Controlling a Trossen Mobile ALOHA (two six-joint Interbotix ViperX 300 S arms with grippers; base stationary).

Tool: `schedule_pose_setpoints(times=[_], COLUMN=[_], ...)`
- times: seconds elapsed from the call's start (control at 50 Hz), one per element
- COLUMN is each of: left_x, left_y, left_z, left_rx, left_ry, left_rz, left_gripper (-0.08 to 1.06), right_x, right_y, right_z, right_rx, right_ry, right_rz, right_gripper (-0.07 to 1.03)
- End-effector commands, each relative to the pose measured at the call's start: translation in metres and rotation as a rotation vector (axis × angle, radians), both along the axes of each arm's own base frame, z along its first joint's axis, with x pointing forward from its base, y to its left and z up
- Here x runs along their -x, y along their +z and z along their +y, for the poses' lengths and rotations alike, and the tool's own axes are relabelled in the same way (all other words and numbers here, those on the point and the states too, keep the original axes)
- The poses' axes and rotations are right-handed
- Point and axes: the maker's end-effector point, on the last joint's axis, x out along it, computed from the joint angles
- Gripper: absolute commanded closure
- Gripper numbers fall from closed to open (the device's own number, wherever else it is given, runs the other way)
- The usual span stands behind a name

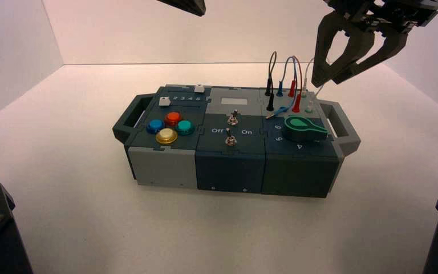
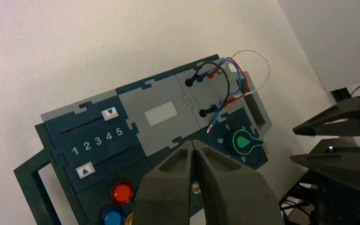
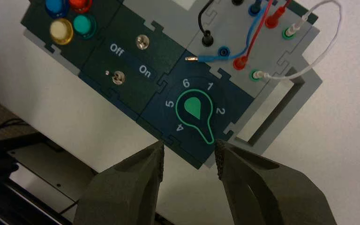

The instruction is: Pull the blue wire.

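Note:
The blue wire loops over the box's far right panel. One dark-blue plug stands in its socket. The other plug lies loose on the panel with its metal tip bare, beside the black plug; it also shows in the left wrist view. My right gripper hangs open and empty above the wires at the box's far right; in the right wrist view it is off the box's near edge by the knob. My left gripper is shut and empty, high above the box's middle, its tip at the high view's top edge.
A black wire, a red wire and a white wire share the panel. The green knob points between 2 and 4. Two toggle switches, coloured buttons and two sliders lie leftward. The box has side handles.

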Motion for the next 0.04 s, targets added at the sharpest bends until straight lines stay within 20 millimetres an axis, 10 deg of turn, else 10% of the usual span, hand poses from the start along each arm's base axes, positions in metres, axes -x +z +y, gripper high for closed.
schedule_pose_setpoints(times=[0.02,0.04], left_x=[-0.0043,-0.0043], left_y=[0.0116,0.0116], left_z=[-0.0034,-0.0034], left_rx=[0.020,0.020], left_ry=[0.000,0.000], left_rz=[-0.029,-0.029], left_gripper=[1.01,1.01], right_x=[-0.0035,-0.0035], right_y=[0.0059,0.0055], right_z=[0.0012,0.0012], right_rx=[-0.010,-0.009], right_ry=[0.003,0.003], right_rz=[-0.022,-0.021], right_gripper=[0.39,0.39])
